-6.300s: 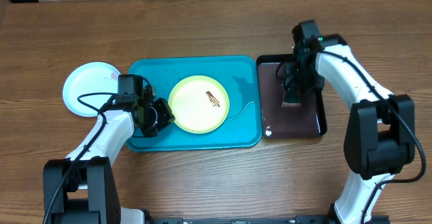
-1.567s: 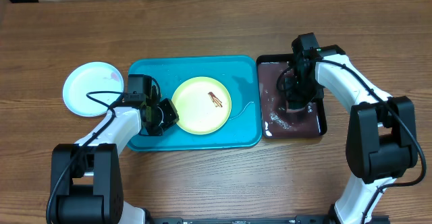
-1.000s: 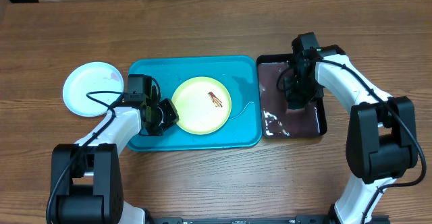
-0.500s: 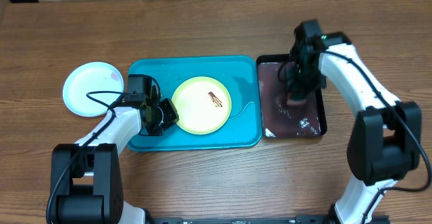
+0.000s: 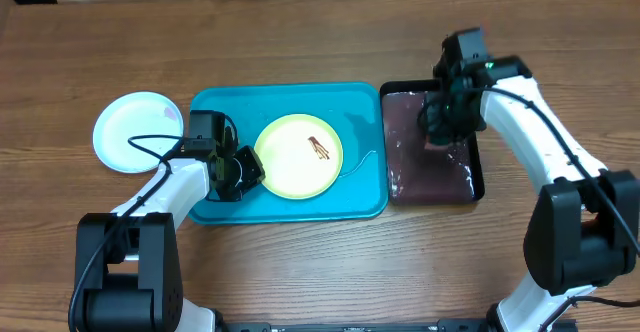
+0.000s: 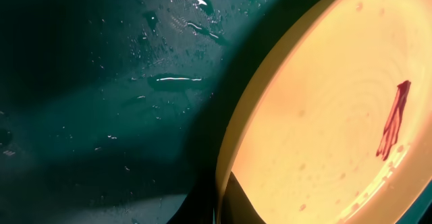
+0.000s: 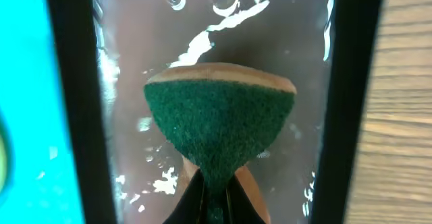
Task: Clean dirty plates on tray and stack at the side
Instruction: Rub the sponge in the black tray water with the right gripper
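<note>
Only the right wrist view shows the right gripper (image 7: 212, 187) pinching a green sponge (image 7: 219, 126) over the wet black tray (image 7: 351, 82). The left gripper (image 6: 223, 200) nips the rim of the yellow-green plate (image 6: 317, 136) on the turquoise tray (image 5: 290, 100), with the brown smear (image 6: 393, 119) beyond its tips.

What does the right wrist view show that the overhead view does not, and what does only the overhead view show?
Only the right wrist view: the green scouring face of the sponge, pinched in the right gripper. Only the overhead view: the whole yellow-green plate with its brown smear, held at its rim by the left gripper, and a pale plate on the table. Both: the black tray with water in it and the turquoise tray beside it.
</note>
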Available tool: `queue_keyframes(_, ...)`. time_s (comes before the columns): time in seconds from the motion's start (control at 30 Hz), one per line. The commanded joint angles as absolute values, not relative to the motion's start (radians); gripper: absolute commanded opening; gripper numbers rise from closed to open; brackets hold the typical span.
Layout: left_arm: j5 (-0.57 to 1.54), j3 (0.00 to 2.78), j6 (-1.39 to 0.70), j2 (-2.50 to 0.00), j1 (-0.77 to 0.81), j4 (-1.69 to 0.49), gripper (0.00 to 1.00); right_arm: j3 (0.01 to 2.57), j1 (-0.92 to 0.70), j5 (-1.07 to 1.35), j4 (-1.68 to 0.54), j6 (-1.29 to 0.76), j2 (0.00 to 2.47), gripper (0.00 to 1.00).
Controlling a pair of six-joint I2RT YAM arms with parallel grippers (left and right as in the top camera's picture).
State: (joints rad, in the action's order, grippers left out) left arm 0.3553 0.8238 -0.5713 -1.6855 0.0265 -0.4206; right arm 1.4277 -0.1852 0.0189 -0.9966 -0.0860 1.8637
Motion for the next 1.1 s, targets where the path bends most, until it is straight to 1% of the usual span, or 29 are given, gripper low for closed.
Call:
queue_keyframes(0.0, 0.359, 0.821, -0.576, -1.703, 0.033, -0.418, 0.07, 1.383, -0.191, 0.022, -0.963, -0.097, 1.857, 0.04)
queue_keyframes(0.13, 0.359, 0.821, -0.576, -1.704, 0.033, -0.418, 0.04, 1.422, -0.191, 0.048, -0.987, -0.097, 1.856, 0.04)
queue_keyframes(0.3, 0.359, 0.821, -0.576, -1.704, 0.033, -0.418, 0.04, 1.504, -0.193, 0.052, -1.066, -0.097, 1.853, 0.04)
queue_keyframes(0.47, 0.359, 0.821, -0.576, -1.704, 0.033, -0.418, 0.04, 1.493, -0.219, 0.067, -1.105, -0.097, 1.853, 0.04)
queue_keyframes(0.53, 0.359, 0.821, -0.576, -1.704, 0.033, -0.418, 0.04, 1.465, -0.230, 0.054, -1.095, -0.097, 1.853, 0.04)
queue_keyframes(0.7, 0.360, 0.821, -0.576, -1.704, 0.033, -0.419, 0.04, 1.330, -0.242, 0.027, -0.939, -0.105, 1.855, 0.03)
queue_keyframes(0.77, 0.360, 0.821, -0.576, -1.704, 0.033, -0.421, 0.04, 1.323, -0.242, 0.032, -0.934, -0.107, 1.855, 0.04)
queue_keyframes(0.87, 0.359, 0.821, -0.576, -1.704, 0.033, -0.421, 0.04, 1.370, -0.242, 0.032, -0.975, -0.104, 1.849, 0.04)
queue_keyframes(1.07, 0.359, 0.821, -0.576, -1.704, 0.033, -0.421, 0.04, 1.589, -0.242, 0.086, -1.140, -0.103, 1.848, 0.04)
